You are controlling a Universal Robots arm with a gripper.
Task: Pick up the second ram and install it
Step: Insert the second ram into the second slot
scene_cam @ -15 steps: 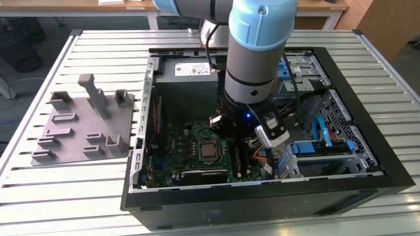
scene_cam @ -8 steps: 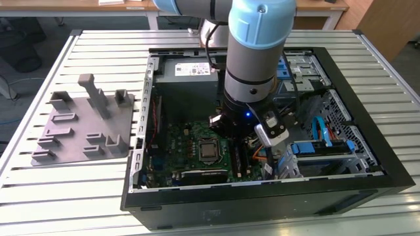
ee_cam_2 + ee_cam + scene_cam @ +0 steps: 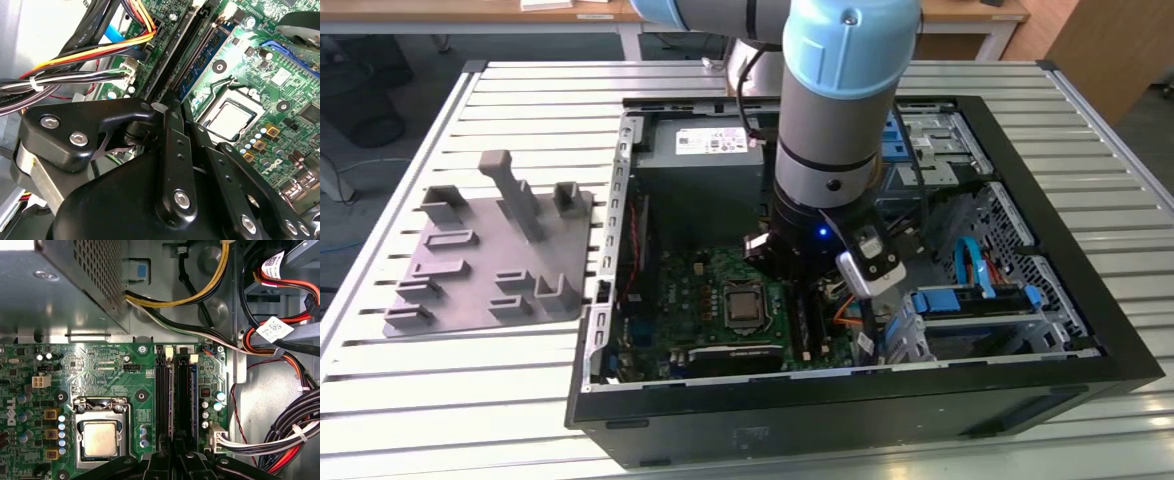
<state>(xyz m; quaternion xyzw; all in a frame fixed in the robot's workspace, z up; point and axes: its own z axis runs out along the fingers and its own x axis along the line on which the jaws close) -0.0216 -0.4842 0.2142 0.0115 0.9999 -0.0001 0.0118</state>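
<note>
1. Slatted white metal table (image 3: 400,390) carries a grey plastic parts fixture (image 3: 487,255) at the exterior view's left.
2. Right of it, an open black computer case (image 3: 854,405) holds the green motherboard (image 3: 100,370).
3. Black gripper (image 3: 172,107): cannot tell whether fingers grip; thin blue ram strip (image 3: 205,62) stands in the slots beside its tips.

Arm (image 3: 834,90): one, light blue and grey, standing near vertical and reaching straight down. Wrist (image 3: 817,235): black section, showing a small blue light, with a silver camera unit hanging at its side. Gripper (image 3: 172,107): black linked fingers pointing downward, lying close together at the tips in both wrist views (image 3: 175,460).
</note>
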